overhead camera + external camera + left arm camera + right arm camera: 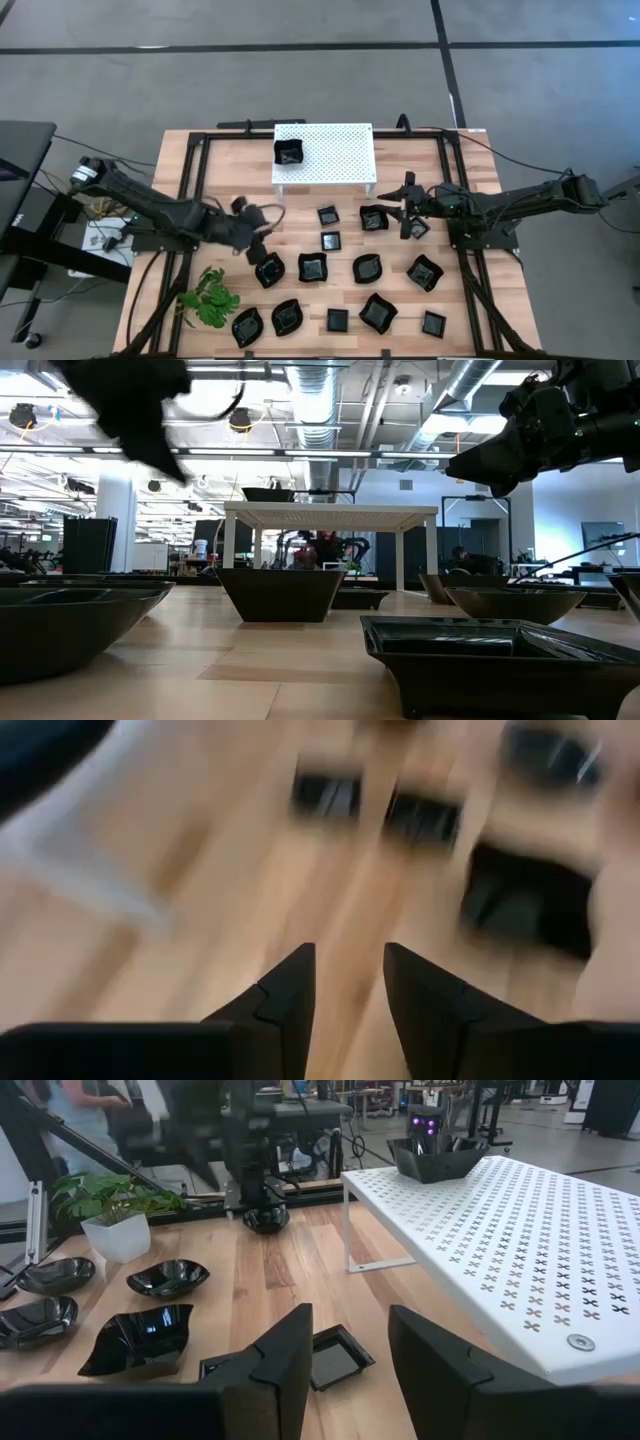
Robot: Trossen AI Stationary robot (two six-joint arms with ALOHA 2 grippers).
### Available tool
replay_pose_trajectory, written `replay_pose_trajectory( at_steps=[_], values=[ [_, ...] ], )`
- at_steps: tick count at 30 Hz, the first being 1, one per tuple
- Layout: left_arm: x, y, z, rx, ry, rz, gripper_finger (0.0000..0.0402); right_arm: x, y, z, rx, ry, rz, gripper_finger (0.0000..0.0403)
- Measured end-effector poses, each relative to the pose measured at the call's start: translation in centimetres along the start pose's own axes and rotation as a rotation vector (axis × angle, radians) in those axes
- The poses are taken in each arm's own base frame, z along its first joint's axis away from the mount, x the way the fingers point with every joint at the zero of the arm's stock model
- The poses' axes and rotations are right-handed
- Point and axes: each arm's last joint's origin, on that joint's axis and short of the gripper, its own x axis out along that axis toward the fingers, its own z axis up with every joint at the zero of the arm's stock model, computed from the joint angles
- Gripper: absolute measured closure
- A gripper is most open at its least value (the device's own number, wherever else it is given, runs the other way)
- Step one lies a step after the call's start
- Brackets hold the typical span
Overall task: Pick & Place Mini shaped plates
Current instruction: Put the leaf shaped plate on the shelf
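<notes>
**Both pincers empty above the scattered dishes**

Hovering over the wooden table point(400, 300), the left pincer point(262, 247) hung just above and beside a black dish point(269, 269) at the left end of the middle row, its fingers point(290, 995) parted with only bare wood between them, gripping nothing. The left wrist view was smeared, yet several dark dishes showed ahead of the fingertips.

The right pincer point(405, 212) sat near the right front leg of the white perforated platform point(335, 150), between a dish point(374, 218) on its left and another partly hidden under the arm. Its fingers point(285, 1355) also stood apart and empty, a small square dish point(335, 1358) lying on the table ahead of them.

One mini plate point(289, 152) rested on the platform's left rear part; the right wrist view showed it point(437, 1160) upright on the perforated top. The remaining mini shaped plates point(366, 268) lay in loose rows across the table in front of the platform: two small squares point(328, 215) nearest it, a middle row of four, and a front row of five along the near edge. A green plant sprig point(208, 297) sat at the table's left front, just beside the front row's first dish point(247, 327).

In the low view, a wide-walled dish point(282, 594) stood in front of the platform's legs.
</notes>
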Motion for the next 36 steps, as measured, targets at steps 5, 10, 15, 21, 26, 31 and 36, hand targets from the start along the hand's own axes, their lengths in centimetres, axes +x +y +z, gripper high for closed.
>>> replay_pose_trajectory(
  at_steps=[5, 10, 15, 21, 26, 31, 36],
  values=[
    [0.0, 1.2, -3.1, -0.133, 0.269, 0.132, 0.0279, 0.0, 0.0, 0.0, 0.0, 0.0, 0.0, 0.0274],
    [0.3, 2.0, -5.1, -0.271, 0.424, 0.172, 0.0279, 0.0, 0.0, 0.0, 0.0, 0.0, 0.0, 0.0274],
    [1.0, 2.8, -7.3, -0.324, 0.483, 0.236, 0.0279, 0.0, 0.0, 0.0, 0.0, 0.0, -0.001, 0.0274],
    [1.4, 3.4, -8.4, -0.31, 0.504, 0.265, 0.0279, 0.0, 0.0, 0.0, 0.0, -0.001, -0.001, 0.0274],
    [1.4, 3.3, -8.4, -0.31, 0.488, 0.267, 0.0279, 0.0, 0.0, 0.0, 0.0, -0.001, -0.001, 0.0274],
    [1.5, 3.4, -8.3, -0.305, 0.459, 0.277, 0.0279, 0.0, 0.0, 0.0, 0.0, -0.001, -0.001, 0.0274],
    [1.5, 3.3, -8.2, -0.305, 0.453, 0.275, 0.0279, 0.0, 0.0, 0.0, 0.0, -0.001, -0.001, 0.0274]
  ],
)
